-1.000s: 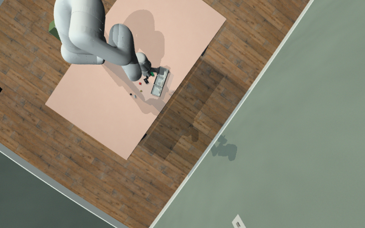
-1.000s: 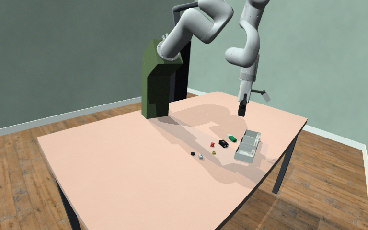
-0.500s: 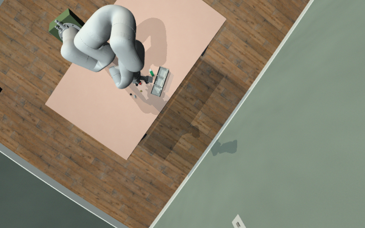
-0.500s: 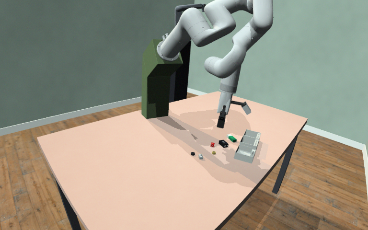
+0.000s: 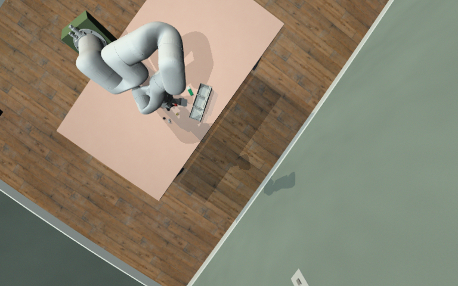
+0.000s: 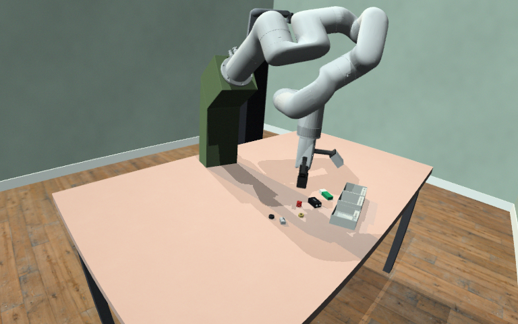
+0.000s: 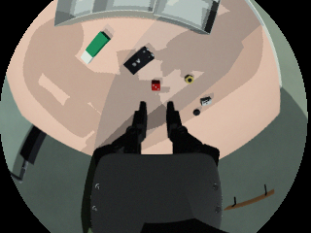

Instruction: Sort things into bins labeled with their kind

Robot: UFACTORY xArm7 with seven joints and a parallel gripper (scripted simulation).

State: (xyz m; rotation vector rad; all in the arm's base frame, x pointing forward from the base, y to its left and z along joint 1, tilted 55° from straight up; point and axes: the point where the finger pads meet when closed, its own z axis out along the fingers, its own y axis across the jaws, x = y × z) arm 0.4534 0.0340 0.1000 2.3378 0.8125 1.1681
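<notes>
1. Red die (image 5: 175, 104) (image 6: 299, 204) (image 7: 155, 85): lying on the table (image 5: 124, 141) (image 6: 173, 248) (image 7: 44, 92), ahead of the fingertips in the wrist view, in line with the gap between them and apart from both.
2. Pincer (image 5: 167, 106) (image 6: 301, 184) (image 7: 156, 109): raised above the table, pointing down, partly open, with nothing in its grip.
3. Ahead of the pincer and a little left in the wrist view, beyond the die: a black block (image 6: 314, 202) (image 7: 139, 60) with pale marks, set down slantwise.
4. Farther left of the pincer in that view: a green block with a white end (image 5: 190, 92) (image 6: 326, 195) (image 7: 97, 46), lying flat.
5. Right of the pincer there: a small yellow ring (image 5: 177, 114) (image 6: 301, 214) (image 7: 189, 79), then a small grey-white piece (image 5: 169, 120) (image 6: 282, 220) (image 7: 206, 101), with a black disc (image 5: 164, 118) (image 6: 271, 216) (image 7: 196, 112) near it and nearer the pincer.
6. Farthest ahead of the pincer, past all these: a row of three grey bins (image 5: 200, 101) (image 6: 342, 219) (image 7: 104, 20), upright on the table, labels too small to read.
</notes>
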